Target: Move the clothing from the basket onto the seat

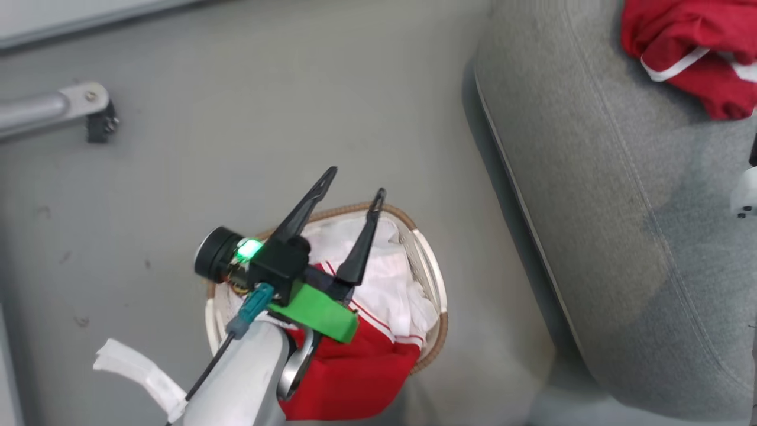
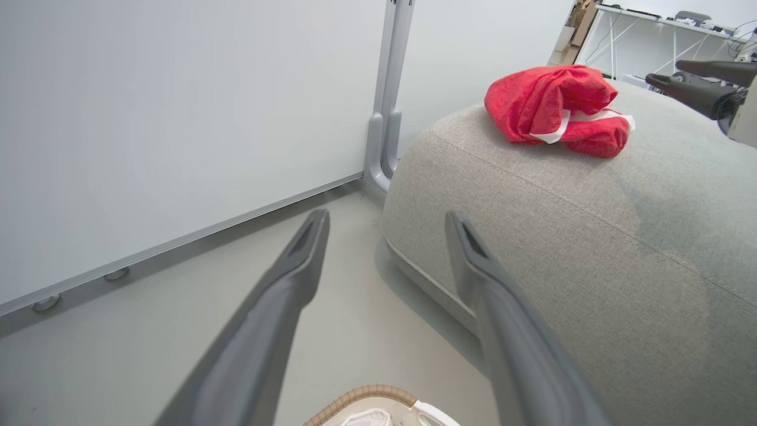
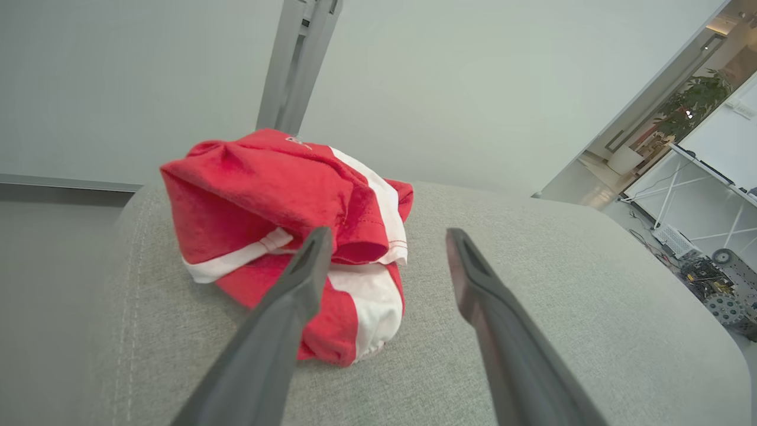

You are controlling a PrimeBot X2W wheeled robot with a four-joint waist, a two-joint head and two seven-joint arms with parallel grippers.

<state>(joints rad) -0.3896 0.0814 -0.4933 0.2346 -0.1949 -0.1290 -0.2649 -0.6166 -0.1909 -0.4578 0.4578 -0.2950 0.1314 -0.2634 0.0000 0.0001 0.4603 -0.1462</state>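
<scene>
L grip (image 1: 355,182) wide, empty, over basket (image 1: 443,331) | R grip (image 3: 387,234) wide, empty, well right of basket | top 1 (image 3: 266,195) on seat (image 1: 621,236) | top 2 (image 1: 355,373) in basket | risk: grab snags liner (image 1: 390,284), tips basket

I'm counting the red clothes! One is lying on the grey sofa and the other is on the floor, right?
Not quite. The first red garment does lie on the grey sofa, but the second red garment is in the basket, not on the floor; the head view shows it.
</scene>
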